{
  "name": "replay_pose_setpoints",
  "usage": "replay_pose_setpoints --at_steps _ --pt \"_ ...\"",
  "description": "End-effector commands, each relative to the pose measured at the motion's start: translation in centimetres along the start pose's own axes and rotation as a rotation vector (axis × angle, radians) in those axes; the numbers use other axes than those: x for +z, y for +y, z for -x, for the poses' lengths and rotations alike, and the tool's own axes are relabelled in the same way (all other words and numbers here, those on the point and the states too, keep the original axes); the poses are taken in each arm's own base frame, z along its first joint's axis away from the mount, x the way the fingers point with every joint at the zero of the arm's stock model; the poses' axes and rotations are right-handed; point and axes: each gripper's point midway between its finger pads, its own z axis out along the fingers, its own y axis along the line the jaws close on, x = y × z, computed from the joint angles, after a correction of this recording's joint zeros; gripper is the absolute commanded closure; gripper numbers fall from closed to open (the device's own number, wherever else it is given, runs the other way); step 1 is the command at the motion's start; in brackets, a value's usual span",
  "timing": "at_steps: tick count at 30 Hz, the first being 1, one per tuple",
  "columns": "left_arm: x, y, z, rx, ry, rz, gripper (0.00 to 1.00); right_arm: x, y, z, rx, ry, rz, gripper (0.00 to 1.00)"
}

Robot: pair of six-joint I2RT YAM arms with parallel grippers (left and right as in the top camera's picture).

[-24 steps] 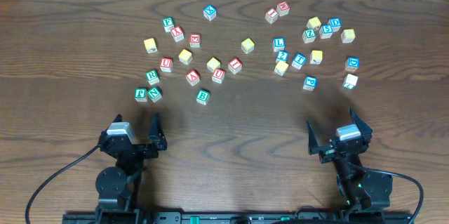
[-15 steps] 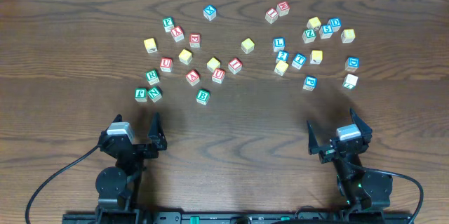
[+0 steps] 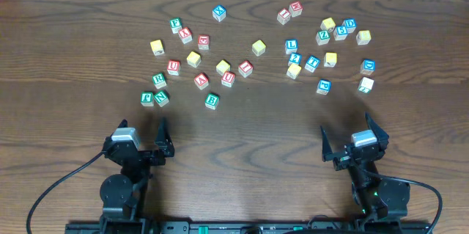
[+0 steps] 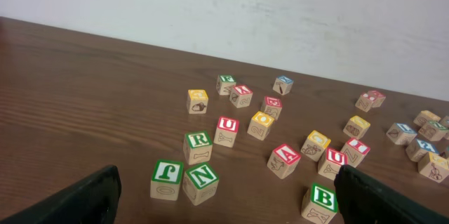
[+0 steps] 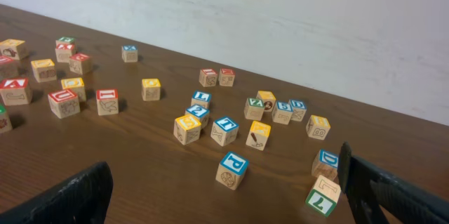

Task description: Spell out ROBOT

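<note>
Five wooden cubes spell the word. R cube (image 4: 198, 147) and B cube (image 4: 323, 201) lie just ahead of the left gripper (image 3: 139, 133), with the near O cube (image 4: 316, 143) and far O cube (image 4: 261, 124) beyond them. T cube (image 5: 225, 130) lies ahead of the right gripper (image 3: 348, 130). We judge the cubes light, rigid and smooth-faced, so we advise pinching two opposite side faces squarely. Both grippers stand fully spread, holding nothing.

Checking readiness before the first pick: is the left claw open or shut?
Open: the left claw holds nothing, its fingers far apart at the wrist view's edges.
</note>
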Motion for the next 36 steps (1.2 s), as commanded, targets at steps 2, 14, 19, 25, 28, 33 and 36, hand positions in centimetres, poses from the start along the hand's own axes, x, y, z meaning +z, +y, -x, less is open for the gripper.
replay_pose_setpoints --at_steps 2,14,19,25,28,33,36 --pt "0.14 0.51 -1.71 0.017 0.054 0.017 0.05 -0.01 -0.19 -0.19 0.016 0.006 -0.008 0.01" --pt "0.15 0.52 -1.75 0.017 0.056 0.017 0.05 -0.01 -0.19 -0.19 0.016 0.006 -0.008 0.01" --pt "0.15 0.52 -1.75 0.017 0.056 0.018 0.05 -0.01 -0.19 -0.19 0.016 0.006 -0.008 0.01" --pt "0.15 0.52 -1.75 0.017 0.056 0.018 0.05 -0.01 -0.19 -0.19 0.016 0.006 -0.008 0.01" --pt "0.15 0.51 -1.76 0.017 0.056 0.017 0.05 0.0 -0.19 -0.2 0.016 0.007 -0.008 0.01" --pt "0.15 0.43 -1.77 0.017 0.057 0.013 0.05 0.0 -0.2 -0.2 0.016 0.007 -0.008 0.01" --pt "0.13 0.08 -1.75 0.016 0.059 -0.007 0.05 0.0 -0.19 -0.21 0.017 0.007 -0.008 0.01"
